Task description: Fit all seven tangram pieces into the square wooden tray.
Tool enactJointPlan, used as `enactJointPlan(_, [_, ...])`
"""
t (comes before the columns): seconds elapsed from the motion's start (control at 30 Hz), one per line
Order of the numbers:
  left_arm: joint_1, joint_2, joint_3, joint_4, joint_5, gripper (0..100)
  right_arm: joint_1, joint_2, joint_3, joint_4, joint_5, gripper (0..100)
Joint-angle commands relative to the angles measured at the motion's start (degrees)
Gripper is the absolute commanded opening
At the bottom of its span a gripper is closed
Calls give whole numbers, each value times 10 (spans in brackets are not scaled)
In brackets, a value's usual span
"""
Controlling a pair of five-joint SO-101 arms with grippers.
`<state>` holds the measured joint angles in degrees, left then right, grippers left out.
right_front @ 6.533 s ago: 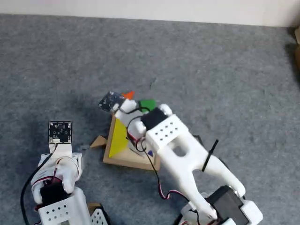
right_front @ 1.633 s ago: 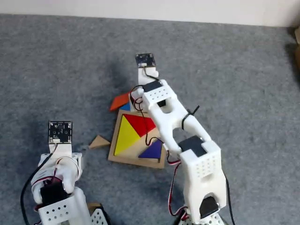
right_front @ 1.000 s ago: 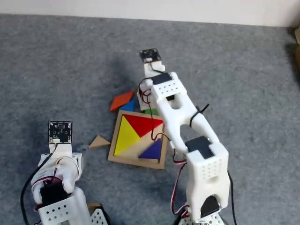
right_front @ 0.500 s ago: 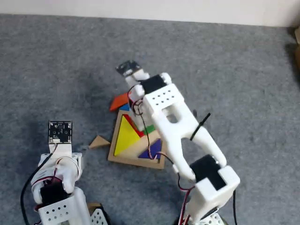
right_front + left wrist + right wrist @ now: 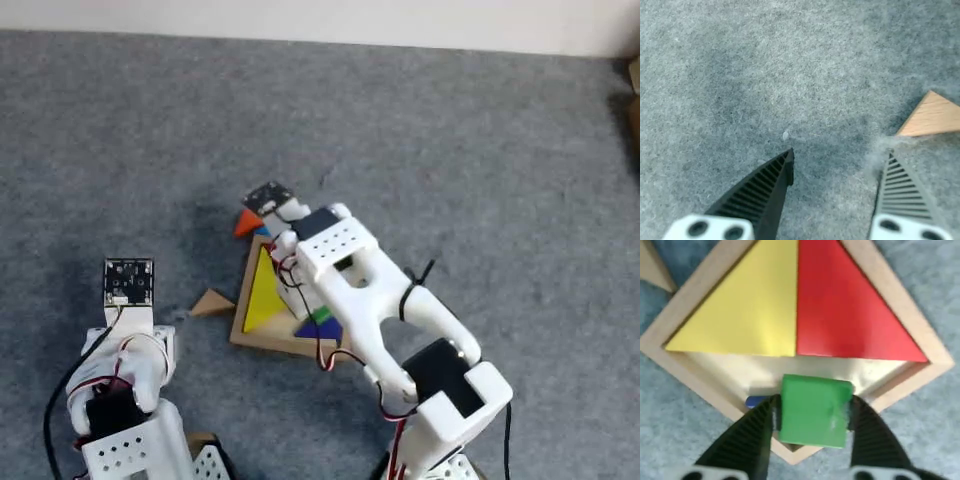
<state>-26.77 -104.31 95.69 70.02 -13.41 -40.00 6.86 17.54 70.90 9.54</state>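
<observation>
The small green square piece [image 5: 815, 415] is sitting pinched tight in the right end effector [image 5: 814, 407], over the bare part of the square wooden tray [image 5: 910, 315]. A big yellow triangle [image 5: 750, 315] and a big red triangle [image 5: 840, 315] are lying in the tray just past its fingers. The left end effector [image 5: 837, 165] is hanging wide open, holding nothing, with a plain wooden triangle [image 5: 932, 115] just beside one finger.

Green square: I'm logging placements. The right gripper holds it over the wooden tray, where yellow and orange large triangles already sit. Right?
No: the right wrist view shows a red triangle, not an orange one, beside the yellow triangle. The right gripper does hold the green square over the wooden tray.
</observation>
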Motion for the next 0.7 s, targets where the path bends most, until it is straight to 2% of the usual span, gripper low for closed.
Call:
enactJointPlan(0.0, [-7,0,-10,-2,-5,270,-20,-36,-5,-9,2,203])
enactJointPlan(0.27, [-7,0,-10,-2,-5,270,-29,-41,-7,-3,2,204])
enactJointPlan(0.47, [-7,0,-10,-2,-5,270,-29,-67,-14,72,2,202])
enactJointPlan(0.67, [-7,0,-10,-2,-5,270,-1,-99,-12,34,1,201])
